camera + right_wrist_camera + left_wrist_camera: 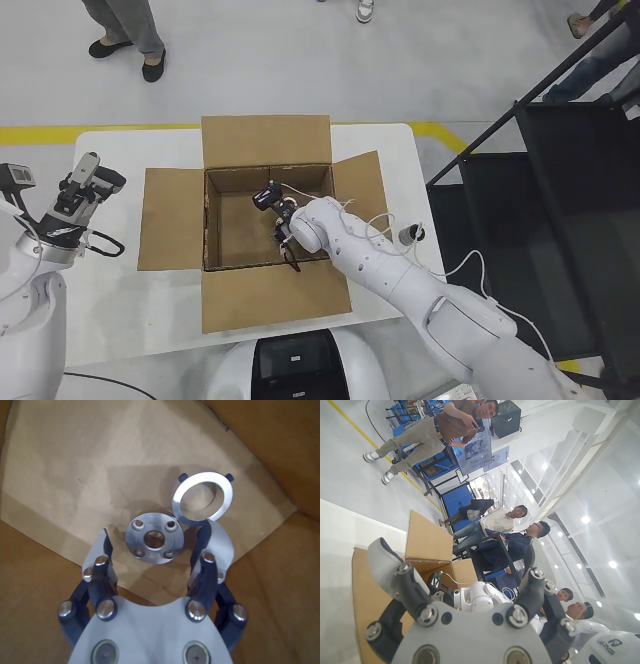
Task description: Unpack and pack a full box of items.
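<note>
An open cardboard box (268,140) stands on the white table (120,290) with all its flaps spread. My right gripper (155,533) is down inside the box, open, its fingers straddling a round metal flange (154,541) with several bolt holes that lies flat on the brown paper lining. A wide metal ring (202,499) leans against the flange's far side. In the top view the right arm (330,235) covers both parts. My left gripper (456,560) is open and empty, held up off the table to the left of the box (427,540).
A small grey object (411,235) sits on the table right of the box. A black metal rack (560,200) stands beyond the table's right edge. People stand on the floor behind the table.
</note>
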### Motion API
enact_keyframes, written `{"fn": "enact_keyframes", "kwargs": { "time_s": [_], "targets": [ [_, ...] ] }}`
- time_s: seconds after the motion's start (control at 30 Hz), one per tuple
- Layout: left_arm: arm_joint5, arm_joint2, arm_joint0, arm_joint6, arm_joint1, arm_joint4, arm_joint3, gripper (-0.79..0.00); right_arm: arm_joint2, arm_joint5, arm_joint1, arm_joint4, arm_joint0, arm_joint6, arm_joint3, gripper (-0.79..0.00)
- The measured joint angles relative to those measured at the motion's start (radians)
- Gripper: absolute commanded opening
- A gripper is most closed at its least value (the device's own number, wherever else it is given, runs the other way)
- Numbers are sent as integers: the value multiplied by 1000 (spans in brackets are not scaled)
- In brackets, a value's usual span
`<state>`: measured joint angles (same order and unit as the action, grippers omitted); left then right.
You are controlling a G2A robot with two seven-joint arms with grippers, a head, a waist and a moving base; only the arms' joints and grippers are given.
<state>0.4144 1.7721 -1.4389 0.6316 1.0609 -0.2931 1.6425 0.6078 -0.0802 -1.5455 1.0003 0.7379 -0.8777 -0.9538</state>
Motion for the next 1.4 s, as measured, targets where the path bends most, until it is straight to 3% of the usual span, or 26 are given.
{"fn": "enact_keyframes", "kwargs": {
  "time_s": [0.37, 0.67, 1.1, 1.4],
  "targets": [
    [0, 0, 0, 0, 0, 0, 0, 0, 12, 4, 5, 92, 8, -41, -83, -785],
    [0, 0, 0, 0, 0, 0, 0, 0, 77, 101, 56, 190, 102, -141, -373, -785],
    [0, 0, 0, 0, 0, 0, 0, 0, 397, 362, 166, 55, 453, -44, -896, -785],
    [0, 0, 0, 0, 0, 0, 0, 0, 609, 464, 211, -93, 648, 9, -1069, -785]
  ]
}}
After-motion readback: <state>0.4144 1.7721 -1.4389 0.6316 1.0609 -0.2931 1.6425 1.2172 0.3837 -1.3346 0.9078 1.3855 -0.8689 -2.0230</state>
